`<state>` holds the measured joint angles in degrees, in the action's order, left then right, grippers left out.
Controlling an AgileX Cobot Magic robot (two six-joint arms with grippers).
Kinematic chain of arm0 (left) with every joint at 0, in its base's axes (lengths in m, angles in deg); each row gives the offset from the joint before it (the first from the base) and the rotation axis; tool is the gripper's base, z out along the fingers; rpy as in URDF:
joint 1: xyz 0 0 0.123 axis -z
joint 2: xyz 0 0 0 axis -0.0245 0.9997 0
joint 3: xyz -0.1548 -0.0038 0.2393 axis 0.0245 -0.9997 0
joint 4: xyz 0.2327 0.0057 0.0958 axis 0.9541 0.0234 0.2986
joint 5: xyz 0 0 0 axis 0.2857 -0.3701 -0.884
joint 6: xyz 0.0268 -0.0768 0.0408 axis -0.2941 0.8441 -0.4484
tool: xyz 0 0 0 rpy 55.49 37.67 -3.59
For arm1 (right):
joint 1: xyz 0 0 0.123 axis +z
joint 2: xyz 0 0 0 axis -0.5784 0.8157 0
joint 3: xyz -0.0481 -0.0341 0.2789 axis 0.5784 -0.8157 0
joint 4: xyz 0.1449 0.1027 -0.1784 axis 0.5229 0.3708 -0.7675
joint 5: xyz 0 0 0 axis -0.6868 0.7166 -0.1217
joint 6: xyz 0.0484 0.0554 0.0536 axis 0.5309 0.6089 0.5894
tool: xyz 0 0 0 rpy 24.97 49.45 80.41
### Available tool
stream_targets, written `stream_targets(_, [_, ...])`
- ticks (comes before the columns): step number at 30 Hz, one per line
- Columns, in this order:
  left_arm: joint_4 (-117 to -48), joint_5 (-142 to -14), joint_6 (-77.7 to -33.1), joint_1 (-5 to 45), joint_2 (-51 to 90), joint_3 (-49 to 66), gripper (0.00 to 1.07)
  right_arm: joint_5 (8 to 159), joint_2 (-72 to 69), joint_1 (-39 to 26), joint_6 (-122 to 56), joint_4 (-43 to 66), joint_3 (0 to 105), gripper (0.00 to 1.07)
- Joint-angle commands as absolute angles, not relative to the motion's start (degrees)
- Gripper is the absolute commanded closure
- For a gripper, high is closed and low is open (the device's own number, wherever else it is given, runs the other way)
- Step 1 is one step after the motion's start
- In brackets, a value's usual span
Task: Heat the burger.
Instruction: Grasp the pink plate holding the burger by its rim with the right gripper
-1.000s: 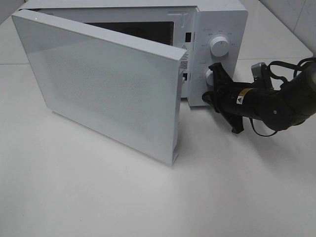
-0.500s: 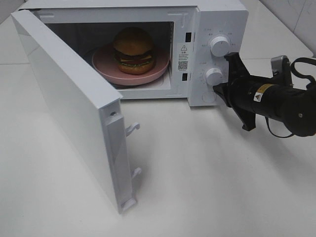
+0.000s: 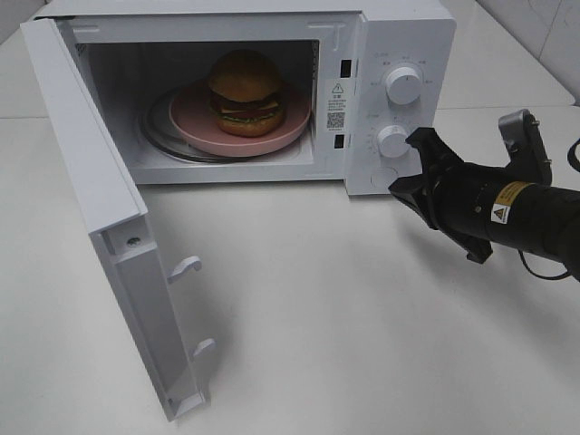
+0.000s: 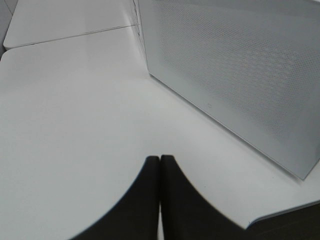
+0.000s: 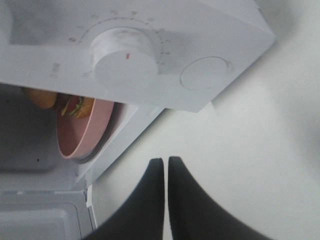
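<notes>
Toward the upper middle of the high view, the burger point(image 3: 245, 91) sits on a pink plate point(image 3: 195, 122) inside the microwave point(image 3: 408, 36), right of centre on the glass turntable point(image 3: 156, 136), where it needs to be for heating. At the left of the frame the door point(image 3: 91, 208) hangs wide open, its latch hooks pointing out over the table point(image 3: 362, 326). I judge that heating cannot begin until the door is shut.

At the right centre of the frame the right gripper point(image 3: 401, 188) points at the control panel, just below the lower dial point(image 3: 392, 140) and near the round button point(image 5: 204, 73), but clear of both. Its jaws are pressed together with nothing between them. That gives a single blunt tip, suited to prodding a button or nudging a knob rather than grasping.

The left gripper point(image 4: 160, 159) shows only in its own wrist view. It is likewise pinched closed and empty, well above the table beside the door's perforated outer face. That position looks well suited to pushing the door closed.
</notes>
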<state>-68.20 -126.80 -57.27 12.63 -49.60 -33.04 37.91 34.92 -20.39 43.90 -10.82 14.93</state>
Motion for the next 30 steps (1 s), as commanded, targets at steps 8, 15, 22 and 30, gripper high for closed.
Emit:
stream_targets(8, [-68.31,-126.0,-57.1,12.52,-50.75,-33.21,1.06,31.38,34.23,-20.62,12.5,-19.19,14.76,1.03])
stream_targets(15, [-68.31,-126.0,-57.1,12.52,-50.75,-33.21,1.06,31.38,34.17,-20.62,-10.19,-19.59,14.76,1.03])
stream_targets(22, [-68.31,-126.0,-57.1,12.52,-50.75,-33.21,1.06,32.59,34.11,-20.62,-11.62,-19.65,14.76,1.02])
stream_targets(30, [-68.31,-126.0,-57.1,12.52,-50.75,-33.21,1.06,50.69,28.21,-20.62,-7.21,-22.57,15.04,1.0])
